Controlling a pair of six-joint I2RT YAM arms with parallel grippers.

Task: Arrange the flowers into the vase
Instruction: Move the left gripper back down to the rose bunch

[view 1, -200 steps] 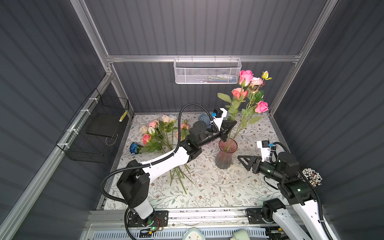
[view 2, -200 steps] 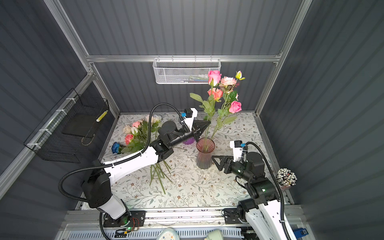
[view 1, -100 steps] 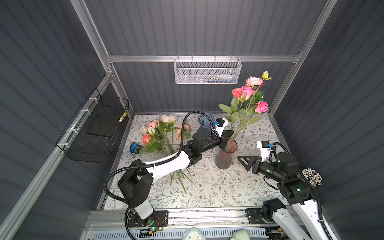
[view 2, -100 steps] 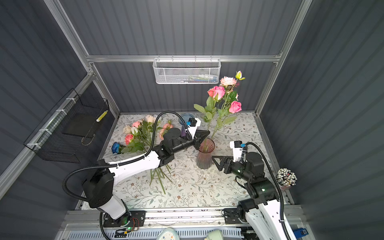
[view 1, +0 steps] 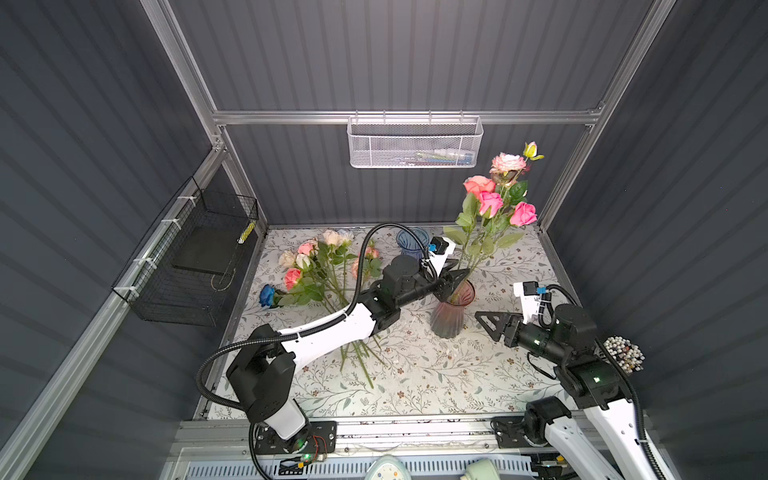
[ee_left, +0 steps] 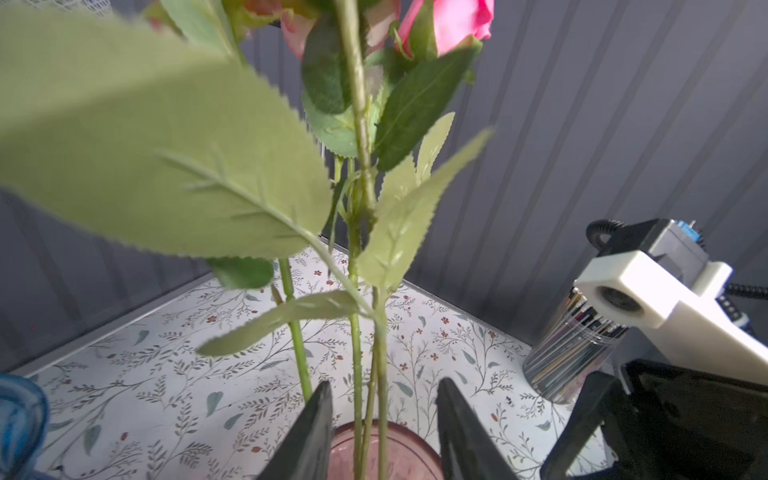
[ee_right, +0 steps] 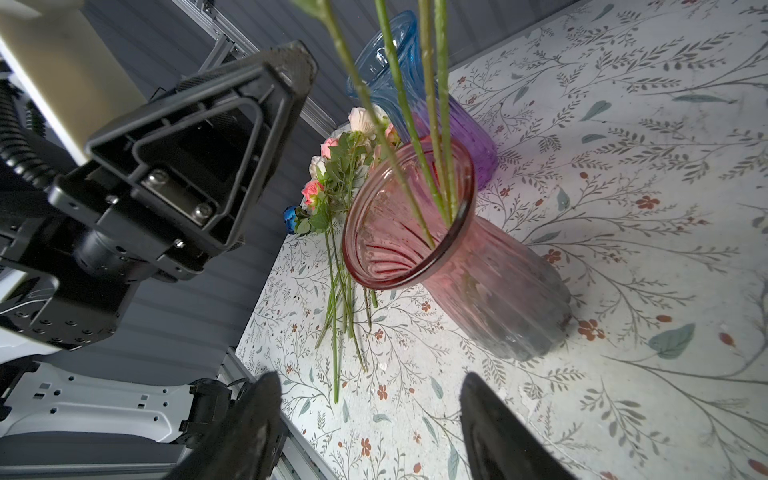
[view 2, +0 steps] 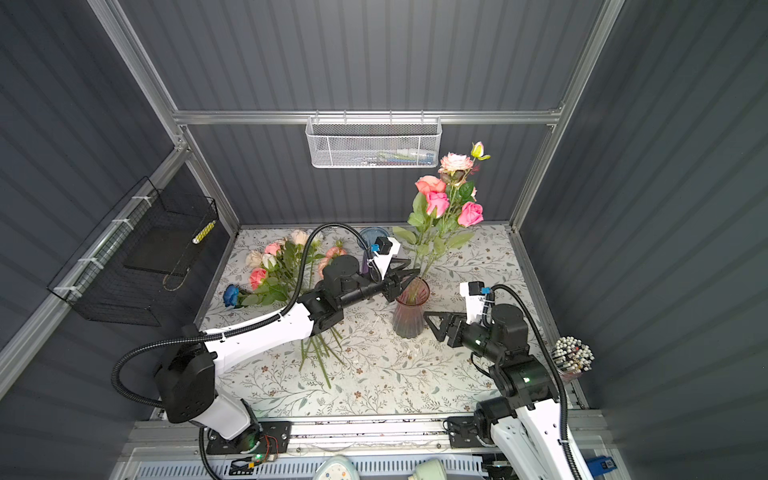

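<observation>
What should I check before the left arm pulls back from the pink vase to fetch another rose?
1. Left gripper jaws apart, stems between them unpinched: ok.
2. Stems inside the pink vase: ok.
3. Pink vase upright on the table: ok.
4. Right gripper open, empty, apart from the vase: ok.
5. Leaves free of the left fingers: cannot tell.
6. Loose roses lying on the table to fetch: ok.

Table (view 1: 415,386): pink vase (view 1: 446,322), blue vase (view 1: 409,241), flowers (view 1: 320,274)

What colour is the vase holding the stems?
The vase is translucent pink, clearest in the right wrist view.
</observation>
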